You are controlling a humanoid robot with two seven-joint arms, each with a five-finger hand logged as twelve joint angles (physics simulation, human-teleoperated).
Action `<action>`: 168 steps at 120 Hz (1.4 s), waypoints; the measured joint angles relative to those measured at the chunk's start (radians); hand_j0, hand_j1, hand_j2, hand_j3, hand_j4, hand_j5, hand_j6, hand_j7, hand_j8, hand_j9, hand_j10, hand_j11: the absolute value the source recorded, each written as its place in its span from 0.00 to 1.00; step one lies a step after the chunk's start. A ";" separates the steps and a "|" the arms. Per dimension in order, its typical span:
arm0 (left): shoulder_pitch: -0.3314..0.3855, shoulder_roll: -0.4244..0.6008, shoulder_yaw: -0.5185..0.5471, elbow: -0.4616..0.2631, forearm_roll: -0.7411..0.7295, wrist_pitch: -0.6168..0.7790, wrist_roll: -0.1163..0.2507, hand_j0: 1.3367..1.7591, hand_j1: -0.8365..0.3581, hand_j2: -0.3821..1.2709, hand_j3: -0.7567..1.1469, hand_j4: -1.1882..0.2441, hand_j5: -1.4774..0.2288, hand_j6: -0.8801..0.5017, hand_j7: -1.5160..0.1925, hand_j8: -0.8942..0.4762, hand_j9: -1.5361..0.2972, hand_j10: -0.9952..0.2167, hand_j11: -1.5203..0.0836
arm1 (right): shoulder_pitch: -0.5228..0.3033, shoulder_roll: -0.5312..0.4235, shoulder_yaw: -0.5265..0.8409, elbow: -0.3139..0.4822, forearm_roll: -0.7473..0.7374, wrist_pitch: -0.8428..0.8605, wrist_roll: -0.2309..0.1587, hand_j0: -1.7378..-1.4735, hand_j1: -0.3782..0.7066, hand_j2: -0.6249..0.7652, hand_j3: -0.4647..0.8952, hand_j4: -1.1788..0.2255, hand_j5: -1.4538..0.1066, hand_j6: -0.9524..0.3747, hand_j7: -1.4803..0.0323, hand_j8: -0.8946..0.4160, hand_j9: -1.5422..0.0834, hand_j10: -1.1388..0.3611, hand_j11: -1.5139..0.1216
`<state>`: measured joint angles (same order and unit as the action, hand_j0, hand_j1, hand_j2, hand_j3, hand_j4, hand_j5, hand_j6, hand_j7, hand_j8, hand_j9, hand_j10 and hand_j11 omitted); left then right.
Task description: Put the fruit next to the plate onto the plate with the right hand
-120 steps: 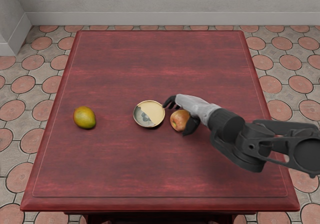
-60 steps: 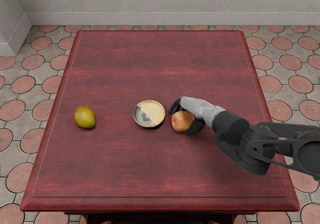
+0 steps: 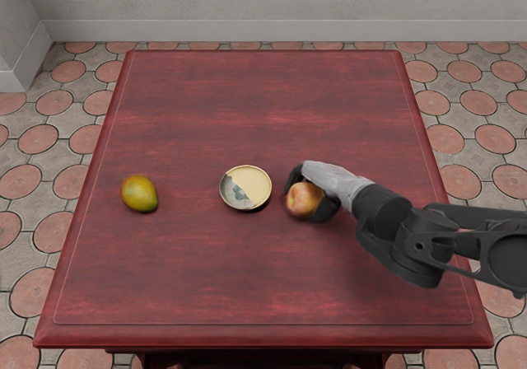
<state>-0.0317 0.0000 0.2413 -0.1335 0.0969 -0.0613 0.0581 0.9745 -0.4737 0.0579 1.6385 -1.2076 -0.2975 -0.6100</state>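
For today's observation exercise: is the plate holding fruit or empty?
Empty: nothing lies on the plate; the red fruit is beside it, gripped by the right robot hand.

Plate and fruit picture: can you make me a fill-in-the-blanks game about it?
1. The right hand is curled around the red fruit, just ____ of the plate.
2. The yellow-green fruit lies on the plate's ____ side.
3. The number of fruits on the plate is ____.
Missing words: right; left; zero.
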 joint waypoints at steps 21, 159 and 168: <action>0.001 0.000 0.000 0.000 0.000 0.000 0.000 0.76 0.75 0.26 0.40 0.66 0.68 0.46 0.70 0.47 0.66 0.62 0.75 | 0.016 -0.001 0.030 -0.009 0.021 0.004 -0.001 0.34 0.49 0.49 0.34 0.43 0.44 0.42 0.48 0.37 0.47 0.35 0.45; 0.000 0.000 0.000 0.000 0.000 0.000 0.000 0.76 0.75 0.26 0.40 0.66 0.68 0.46 0.70 0.47 0.66 0.62 0.75 | 0.113 0.271 0.055 -0.208 0.086 0.013 -0.001 0.31 0.27 0.47 0.34 0.64 0.70 0.56 0.74 0.51 0.73 0.58 0.70; 0.001 0.000 0.000 0.000 0.000 0.000 0.000 0.76 0.75 0.26 0.40 0.66 0.68 0.46 0.70 0.47 0.66 0.62 0.75 | 0.117 0.262 0.067 -0.204 0.111 0.014 -0.001 0.31 0.20 0.46 0.34 0.69 0.76 0.60 0.81 0.56 0.78 0.62 0.76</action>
<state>-0.0309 0.0000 0.2414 -0.1335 0.0967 -0.0614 0.0583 1.0918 -0.2122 0.1251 1.4346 -1.0963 -0.2839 -0.6109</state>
